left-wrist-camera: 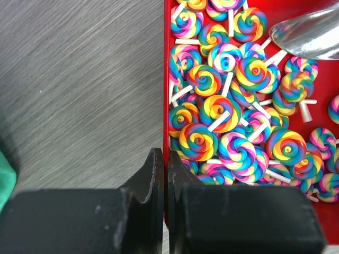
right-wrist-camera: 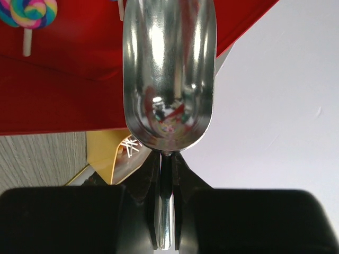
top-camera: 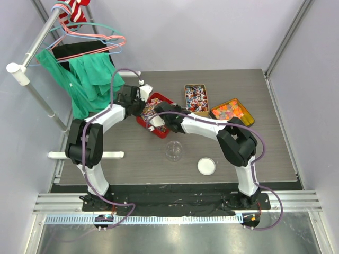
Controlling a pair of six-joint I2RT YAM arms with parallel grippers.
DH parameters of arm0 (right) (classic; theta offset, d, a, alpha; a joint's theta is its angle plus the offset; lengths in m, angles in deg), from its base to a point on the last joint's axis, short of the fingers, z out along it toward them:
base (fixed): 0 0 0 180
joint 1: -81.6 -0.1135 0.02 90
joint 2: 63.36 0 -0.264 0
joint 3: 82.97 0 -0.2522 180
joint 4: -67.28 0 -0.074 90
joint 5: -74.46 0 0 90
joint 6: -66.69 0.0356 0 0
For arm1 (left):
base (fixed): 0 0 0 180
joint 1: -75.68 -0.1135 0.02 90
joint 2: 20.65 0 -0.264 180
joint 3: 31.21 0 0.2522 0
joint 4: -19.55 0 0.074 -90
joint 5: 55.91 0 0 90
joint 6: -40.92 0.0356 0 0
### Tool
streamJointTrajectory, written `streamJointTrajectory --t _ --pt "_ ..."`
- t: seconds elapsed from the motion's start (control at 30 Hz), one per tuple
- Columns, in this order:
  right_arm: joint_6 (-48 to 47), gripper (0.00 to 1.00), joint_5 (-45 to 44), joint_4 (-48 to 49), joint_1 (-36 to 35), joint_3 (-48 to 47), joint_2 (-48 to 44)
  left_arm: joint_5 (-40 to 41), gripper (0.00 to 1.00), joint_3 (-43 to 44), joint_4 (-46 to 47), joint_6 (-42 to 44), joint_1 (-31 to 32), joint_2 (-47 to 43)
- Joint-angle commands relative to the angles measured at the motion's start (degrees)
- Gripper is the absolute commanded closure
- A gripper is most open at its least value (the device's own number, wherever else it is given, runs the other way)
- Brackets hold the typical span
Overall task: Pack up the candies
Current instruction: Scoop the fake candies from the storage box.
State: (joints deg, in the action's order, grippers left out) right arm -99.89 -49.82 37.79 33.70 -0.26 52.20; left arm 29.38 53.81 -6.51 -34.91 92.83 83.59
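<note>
Nothing is packed yet: the clear jar (top-camera: pixel 174 151) appears empty on the wood-grained tabletop (top-camera: pixel 137 159). The candies (left-wrist-camera: pixel 233 106), glossy rainbow swirls on white sticks, are heaped in the red tray (right-wrist-camera: pixel 63 95), whose thin wall is pinched by the left end effector (left-wrist-camera: pixel 164 160). A polished, empty metal scoop (right-wrist-camera: pixel 169 69) is gripped by the right end effector (right-wrist-camera: pixel 165 164).

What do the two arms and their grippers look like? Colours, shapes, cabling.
The left arm and right arm have white link shells and bulky black joint housings on black bases. A purple-grey cable loops along each. The left gripper and right gripper are black blocky bodies with two flat, tapering fingers. No markings are visible.
</note>
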Motion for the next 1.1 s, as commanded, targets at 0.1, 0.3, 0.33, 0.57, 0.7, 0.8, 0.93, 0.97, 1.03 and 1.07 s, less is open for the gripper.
streamJointTrajectory --t 0.1,0.3,0.33,0.57,0.7,0.8,0.93,0.97,1.03,1.07 --pt "6.86 0.99 9.31 -11.32 -1.14 -5.33 1.15 -3.38 1.0 -0.07 8.6 -1.78 0.17 -7.21" --pt "10.65 0.99 16.09 -16.7 -1.93 -6.65 -0.17 -3.11 1.0 -0.51 9.22 -1.78 0.08 -7.13" --pt "10.92 0.99 16.44 -16.79 -1.93 -6.48 -0.17 -3.2 1.0 -0.51 9.31 -1.87 0.17 -6.95" --pt "13.9 0.99 21.18 -19.34 -2.64 -6.56 -0.69 -3.38 1.0 -1.13 9.92 -2.22 0.08 -7.13" --pt "16.1 0.99 24.7 -21.27 -2.64 -6.74 -1.4 -3.29 1.0 -1.39 9.92 -2.05 0.17 -6.78" --pt "17.07 0.99 26.28 -21.89 -2.72 -6.91 -1.66 -3.46 1.0 -1.3 9.92 -2.31 0.17 -6.51" --pt "17.78 0.99 27.16 -22.77 -3.16 -7.88 -1.49 -3.81 1.0 -1.22 9.92 -2.83 0.08 -6.51" --pt "18.04 0.99 27.42 -22.77 -3.34 -7.97 -1.31 -4.08 1.0 -1.3 10.01 -3.01 0.17 -6.43" --pt "19.35 0.99 28.21 -22.77 -3.43 -9.28 -0.44 -4.43 1.0 -1.3 10.01 -3.27 0.08 -6.51" --pt "19.79 0.99 29.44 -23.38 -3.52 -9.98 -0.17 -4.69 1.0 -1.39 9.84 -3.54 0.08 -6.6"
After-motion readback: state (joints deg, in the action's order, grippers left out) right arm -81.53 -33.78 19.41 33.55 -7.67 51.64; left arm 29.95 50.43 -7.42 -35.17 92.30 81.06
